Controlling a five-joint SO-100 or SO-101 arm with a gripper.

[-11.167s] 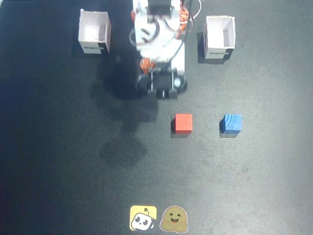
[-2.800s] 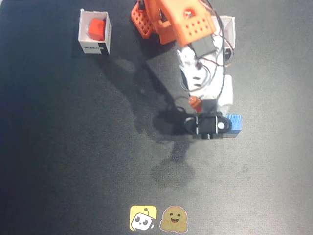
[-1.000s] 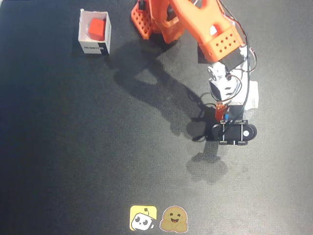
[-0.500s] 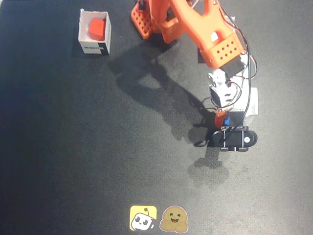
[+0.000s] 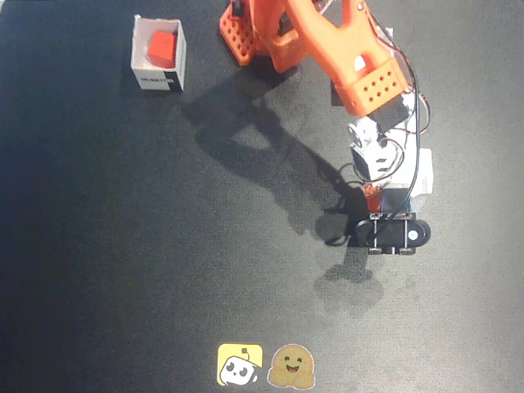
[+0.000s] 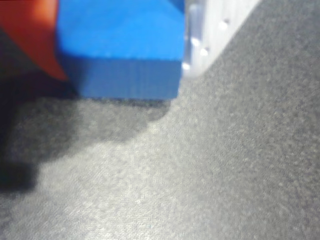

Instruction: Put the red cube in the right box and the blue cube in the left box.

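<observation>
Blue wood fills the upper left of the wrist view, where the blue cube (image 6: pixel 120 47) is seen held between an orange finger (image 6: pixel 27 35) at the left edge and a pale, translucent finger (image 6: pixel 212 30) at the upper centre. The jaws are closed narrowly on the cube's two opposite sides, and the cube's lower face is seen above the dark table surface (image 6: pixel 210 165), over which its shadow is cast.

From the fixed view, the orange arm (image 5: pixel 327 49) is seen reaching down from the top centre of the frame toward the right of centre, its gripper (image 5: pixel 385 196) pointed downward and largely hidden by the white wrist housing and the black camera mount (image 5: pixel 391 233) below it. Only a small strip of the blue cube can be made out in this view. A white box, the right box (image 5: pixel 422 176), is partly visible at the right of centre, just beside and behind the gripper; the cube is beside it, not over it.

At the upper left of the fixed view, the left box (image 5: pixel 159 78) stands well apart from the arm's tip, with the red cube (image 5: pixel 161 47) lying inside it. Two small stickers (image 5: pixel 266 365) are seen on the table at the bottom centre.
</observation>
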